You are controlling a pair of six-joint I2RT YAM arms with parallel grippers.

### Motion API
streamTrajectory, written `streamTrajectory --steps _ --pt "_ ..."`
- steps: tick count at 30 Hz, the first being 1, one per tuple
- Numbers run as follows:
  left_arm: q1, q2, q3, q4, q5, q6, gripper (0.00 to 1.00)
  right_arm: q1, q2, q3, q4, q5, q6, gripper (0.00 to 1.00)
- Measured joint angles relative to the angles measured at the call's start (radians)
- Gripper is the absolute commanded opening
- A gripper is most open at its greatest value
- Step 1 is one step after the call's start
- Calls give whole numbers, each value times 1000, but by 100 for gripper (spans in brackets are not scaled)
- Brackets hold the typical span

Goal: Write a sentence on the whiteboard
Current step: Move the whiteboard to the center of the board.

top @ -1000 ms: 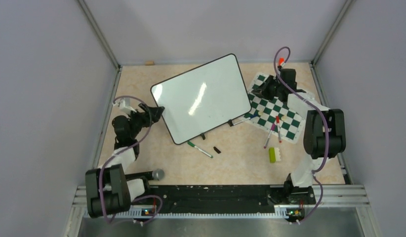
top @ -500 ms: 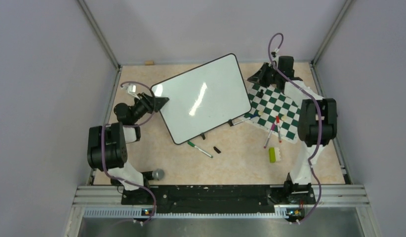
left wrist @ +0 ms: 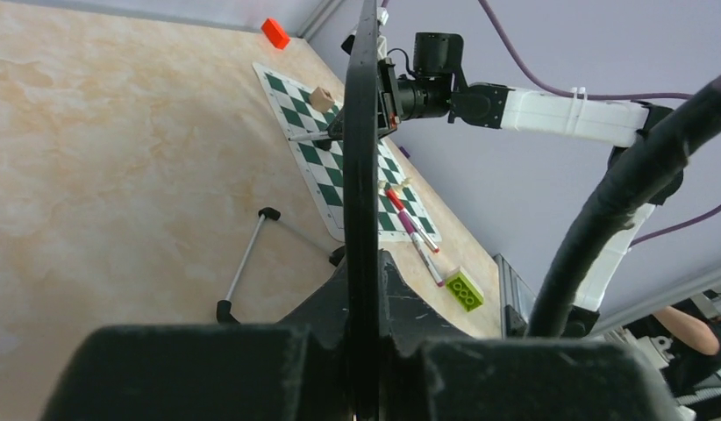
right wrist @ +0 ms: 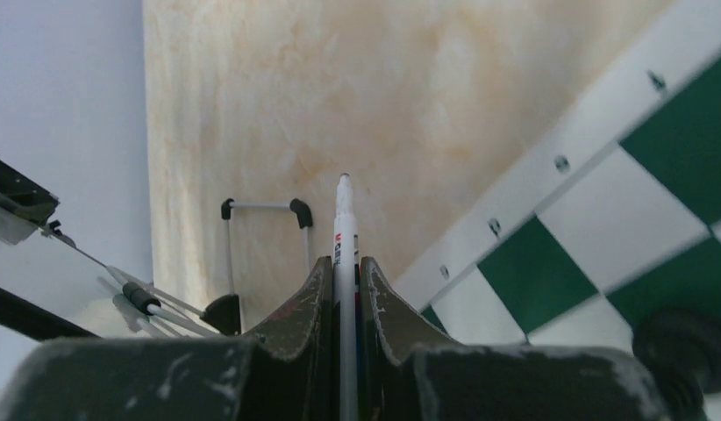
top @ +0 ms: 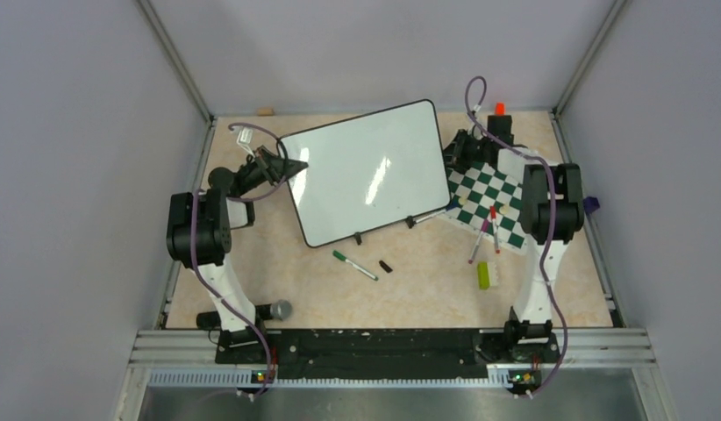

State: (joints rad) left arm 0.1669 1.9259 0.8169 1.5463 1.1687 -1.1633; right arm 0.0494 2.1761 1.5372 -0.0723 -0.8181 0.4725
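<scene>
Reading left gripper (top: 294,164): I see it clenched on whiteboard (top: 366,180) left rim
right gripper (right wrist: 343,263): grasping marker (right wrist: 344,219), by whiteboard's right edge
whiteboard: back-centre of table (top: 296,281), just beside chess mat (top: 488,197)

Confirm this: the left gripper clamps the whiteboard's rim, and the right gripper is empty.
One thing is wrong: the right gripper is not empty. It is shut on a marker, tip pointing out past the fingers, as the right wrist view shows. The left gripper does clamp the whiteboard's rim.
</scene>
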Motion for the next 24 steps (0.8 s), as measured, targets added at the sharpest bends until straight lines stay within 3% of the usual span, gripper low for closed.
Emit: streamTrajectory --steps 18,19,21,22,23,24 --pt "-71 55 55 25 83 -64 0 -34 -507 -563 239 330 71 0" --pt "-76 55 54 24 85 -64 11 -34 -534 -591 241 351 73 0" --pt "-85 55 48 24 89 -62 56 -34 -584 -624 232 392 74 0" --pt "-89 53 42 23 96 -49 85 -34 -600 -628 222 397 79 0" --pt "-100 53 32 19 109 -36 97 -28 -611 -628 217 393 81 0" --pt "-111 54 22 10 127 -24 99 -15 -624 -627 214 407 81 0"
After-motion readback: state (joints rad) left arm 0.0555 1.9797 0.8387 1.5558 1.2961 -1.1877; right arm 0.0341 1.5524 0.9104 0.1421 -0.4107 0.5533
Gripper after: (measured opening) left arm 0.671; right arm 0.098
